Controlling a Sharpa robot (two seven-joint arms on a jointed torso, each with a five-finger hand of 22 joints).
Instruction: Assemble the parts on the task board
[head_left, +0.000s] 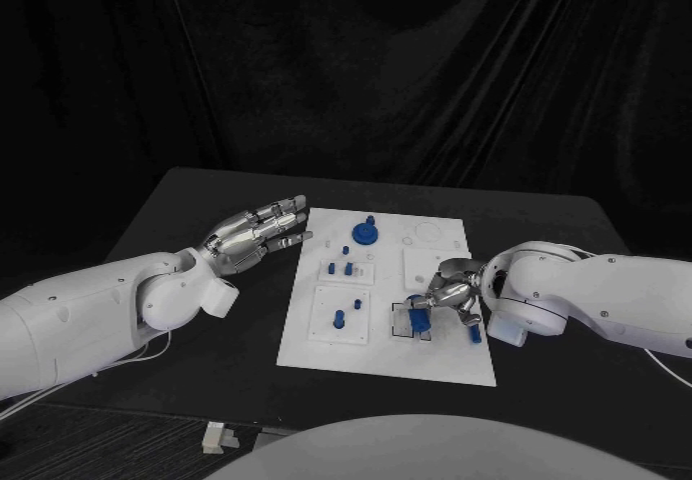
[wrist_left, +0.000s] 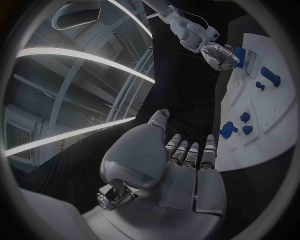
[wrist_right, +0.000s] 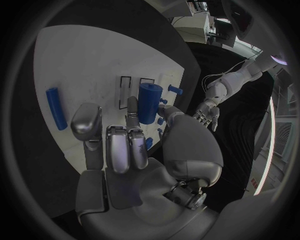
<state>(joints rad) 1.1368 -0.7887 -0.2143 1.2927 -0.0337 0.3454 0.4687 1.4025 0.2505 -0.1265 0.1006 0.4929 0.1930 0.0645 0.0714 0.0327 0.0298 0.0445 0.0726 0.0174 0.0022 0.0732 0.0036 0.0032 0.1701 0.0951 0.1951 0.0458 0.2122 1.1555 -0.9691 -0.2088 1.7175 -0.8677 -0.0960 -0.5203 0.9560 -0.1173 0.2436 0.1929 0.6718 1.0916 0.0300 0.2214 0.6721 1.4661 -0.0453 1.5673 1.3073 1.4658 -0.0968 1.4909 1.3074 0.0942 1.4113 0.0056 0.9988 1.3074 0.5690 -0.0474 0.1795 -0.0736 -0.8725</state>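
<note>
A blue cylindrical part (wrist_right: 149, 102), pinched upright by the right hand (head_left: 450, 297) over the black-outlined slots on the task board (head_left: 433, 365), could be mis-seated if tilted, while the left hand (head_left: 260, 231) hovers empty, fingers loosely extended, beside the board.

Dim, dark-backed scene with one bright white plate and strong fisheye bending in the wrist views.

In the head view the black curtain and black desk (head_left: 216, 200) swallow most light; the task board (head_left: 433, 355) is the brightest surface and reads nearly flat white, with soft, short shadows under the blue parts (head_left: 365, 233). The silver left hand (head_left: 260, 230) and right hand (head_left: 450, 295) carry small highlights. The picture is slightly soft and grainy. Both wrist views are circles in dark frames, with straight edges curved and detail smeared towards the rim. Long ceiling light strips (wrist_left: 87, 57) glare white in the left wrist view.
</note>
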